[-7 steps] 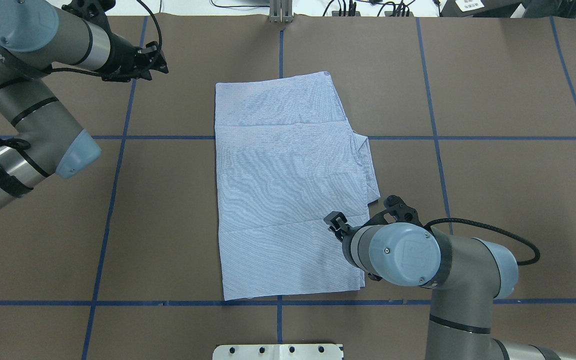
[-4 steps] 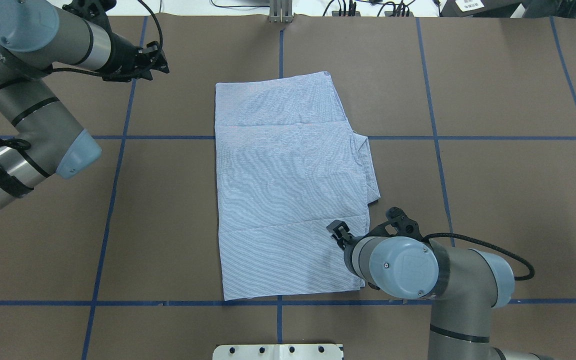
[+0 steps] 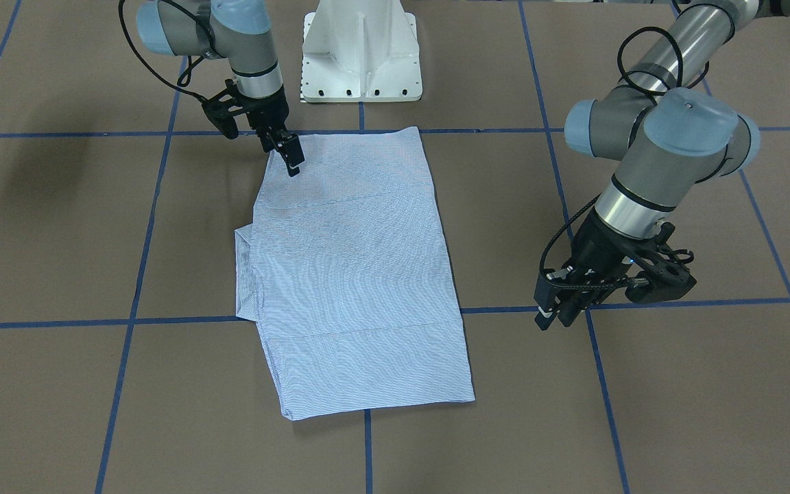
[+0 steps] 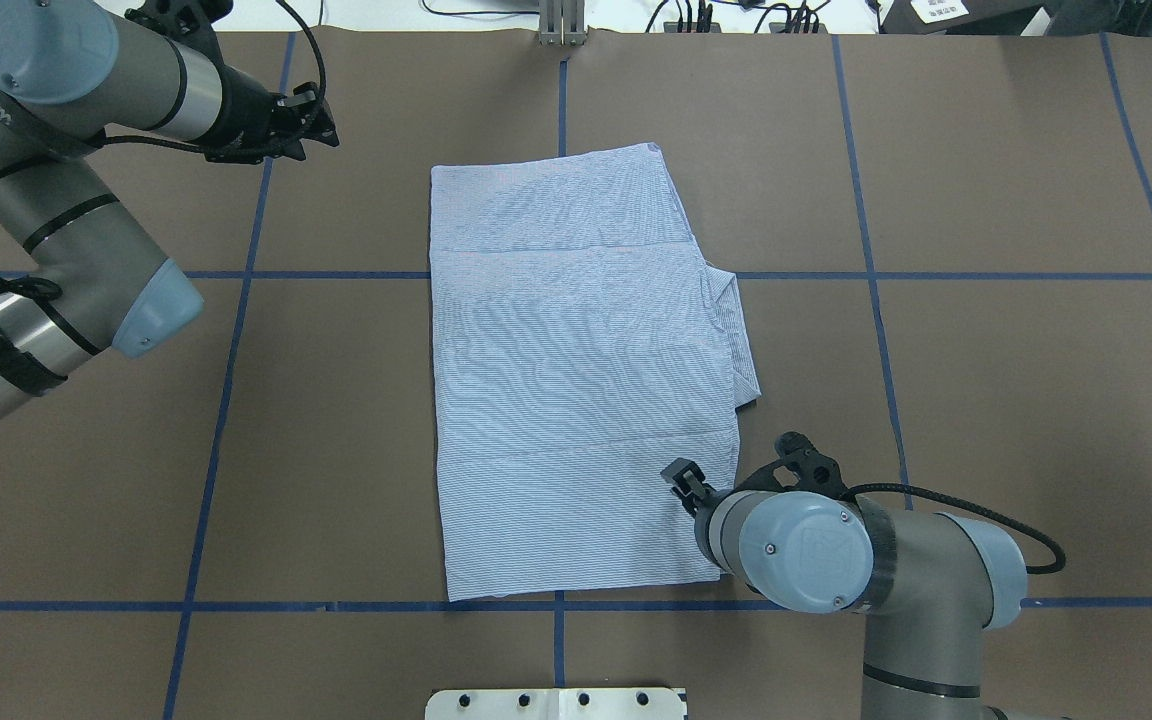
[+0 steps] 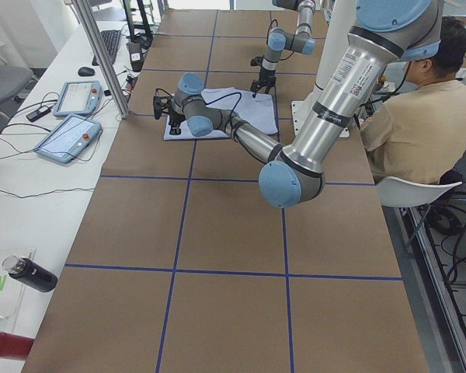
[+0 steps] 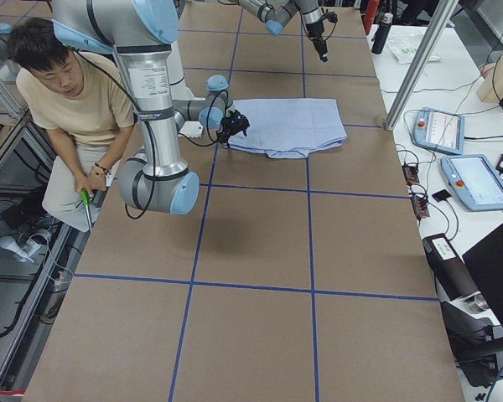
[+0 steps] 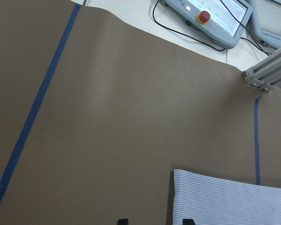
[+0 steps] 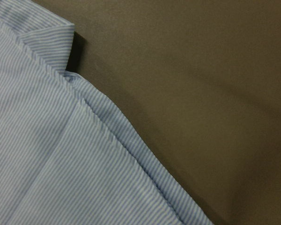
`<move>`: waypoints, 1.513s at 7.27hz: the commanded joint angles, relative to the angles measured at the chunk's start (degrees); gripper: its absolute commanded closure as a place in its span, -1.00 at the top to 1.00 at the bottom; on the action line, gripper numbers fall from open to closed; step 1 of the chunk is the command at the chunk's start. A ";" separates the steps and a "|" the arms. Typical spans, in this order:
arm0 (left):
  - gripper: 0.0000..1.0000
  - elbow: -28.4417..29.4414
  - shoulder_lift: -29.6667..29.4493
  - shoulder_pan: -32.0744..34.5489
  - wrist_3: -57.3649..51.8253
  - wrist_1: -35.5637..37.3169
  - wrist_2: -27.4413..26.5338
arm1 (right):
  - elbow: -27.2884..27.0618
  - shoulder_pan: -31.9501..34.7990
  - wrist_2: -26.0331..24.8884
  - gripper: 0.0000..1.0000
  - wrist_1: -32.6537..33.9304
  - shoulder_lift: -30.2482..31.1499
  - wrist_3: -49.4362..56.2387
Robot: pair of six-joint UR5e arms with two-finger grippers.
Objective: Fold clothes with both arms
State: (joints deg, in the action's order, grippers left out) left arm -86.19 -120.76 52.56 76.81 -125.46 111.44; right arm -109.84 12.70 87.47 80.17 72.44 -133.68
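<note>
The light blue striped shirt [image 4: 576, 380] lies flat in a folded rectangle at the table's middle, a fold sticking out on the robot's right; it also shows in the front view [image 3: 354, 274]. My right gripper [image 4: 684, 480] [image 3: 291, 156] hangs low over the shirt's near right corner, its jaws are wide open, and it holds nothing. The right wrist view shows only the shirt's folded edge and bare table, no fingers. My left gripper [image 4: 324, 125] [image 3: 551, 314] is open and empty over bare table, far left of the shirt. Its fingertips [image 7: 122, 221] frame the shirt's far corner [image 7: 229, 201].
The white pedestal base [image 3: 361, 55] stands at the robot's edge. Blue tape lines [image 4: 236, 330] grid the brown table. A metal post [image 4: 561, 25] and cables sit at the far edge. Teach pendants [image 6: 474, 180] lie beyond it. An operator [image 6: 67, 92] sits beside the robot.
My right gripper has drawn back toward the robot's base along the shirt's right edge. The shirt has stayed still. The left arm has barely moved.
</note>
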 commanded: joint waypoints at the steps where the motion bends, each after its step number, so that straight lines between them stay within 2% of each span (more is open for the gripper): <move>1: -0.02 -0.11 0.00 0.00 0.01 0.04 0.00 | 0.15 -0.65 -0.02 0.73 0.16 -0.10 0.00; 2: -0.02 -0.20 0.00 0.09 0.01 0.04 0.00 | 0.33 -0.65 -0.11 0.48 0.16 -0.20 0.00; 5: -0.01 -1.43 0.09 0.09 0.01 1.62 0.00 | 0.16 -0.66 -0.02 -1.00 0.07 -0.28 -0.09; 10: -0.01 -1.52 0.18 0.17 0.62 1.62 0.00 | -0.72 -0.48 0.42 -1.00 -0.19 -0.20 0.53; 11: 0.00 -3.70 0.52 0.09 2.10 1.36 -0.26 | -1.94 -0.48 0.51 -1.00 0.07 0.07 0.44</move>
State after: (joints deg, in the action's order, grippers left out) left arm -88.22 -120.49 52.69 77.61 -123.90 111.38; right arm -110.63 12.16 87.80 80.05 72.28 -133.22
